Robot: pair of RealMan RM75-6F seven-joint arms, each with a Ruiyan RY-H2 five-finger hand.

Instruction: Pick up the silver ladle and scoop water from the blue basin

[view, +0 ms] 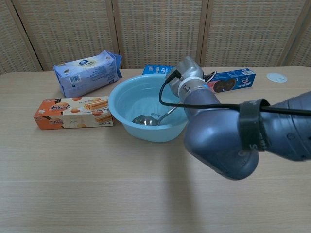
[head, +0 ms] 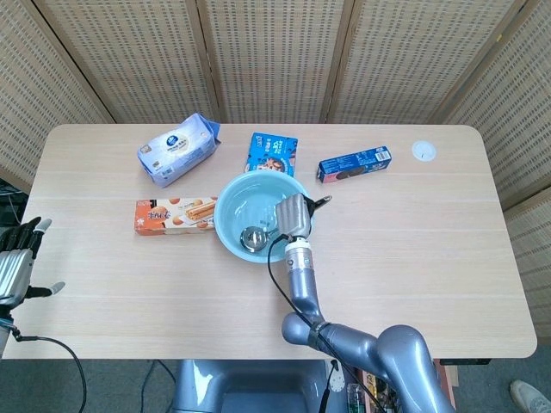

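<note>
The right hand (head: 294, 215) grips the silver metal ladle (view: 151, 118), its bowl low in the round blue plastic basin (head: 231, 203), apparently submerged. Lifting tilted could spill water; the basin could slide.

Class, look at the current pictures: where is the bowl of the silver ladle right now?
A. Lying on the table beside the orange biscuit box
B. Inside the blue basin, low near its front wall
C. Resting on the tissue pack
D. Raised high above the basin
B: the silver ladle, held by the right hand, has its bowl down inside the blue basin, near the front wall.
</note>
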